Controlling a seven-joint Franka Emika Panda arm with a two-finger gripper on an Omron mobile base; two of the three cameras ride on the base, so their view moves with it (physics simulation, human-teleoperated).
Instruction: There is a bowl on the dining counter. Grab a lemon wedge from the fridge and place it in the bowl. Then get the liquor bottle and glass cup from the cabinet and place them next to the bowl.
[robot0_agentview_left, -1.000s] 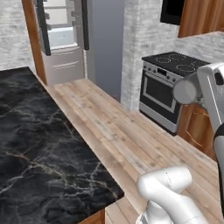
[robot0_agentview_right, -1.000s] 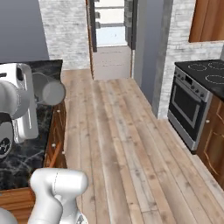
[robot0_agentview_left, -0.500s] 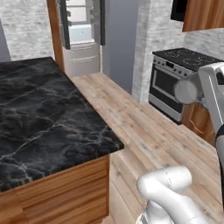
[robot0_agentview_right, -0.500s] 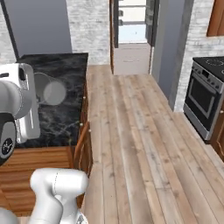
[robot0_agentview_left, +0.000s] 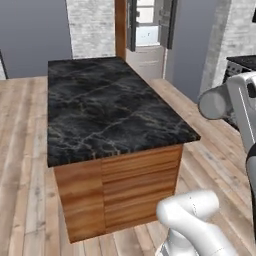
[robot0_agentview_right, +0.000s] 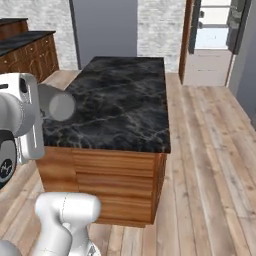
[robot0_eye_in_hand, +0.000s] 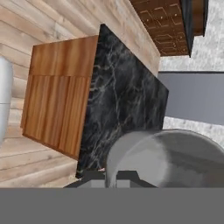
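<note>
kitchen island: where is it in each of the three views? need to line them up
Left base view: kitchen island fills the centre, its wood end facing the camera.
Right base view: centre-left, wood end toward the camera.
Hand view: rolled, running diagonally through the middle, wood end at left.
Shared landmark: the open fridge beyond the island's far end in both base views.

The long kitchen island with its black, white-veined marble top over reddish-brown wood panels sits at picture centre, running from about 6 o'clock toward 12. At 12 to 1 o'clock beyond its far end stands the tall grey-beige fridge with its doors open. At 3 o'clock, a grey translucent straight-sided glass cup is carried at the end of the white arm, well apart from the marble top, above pale plank flooring.
</note>
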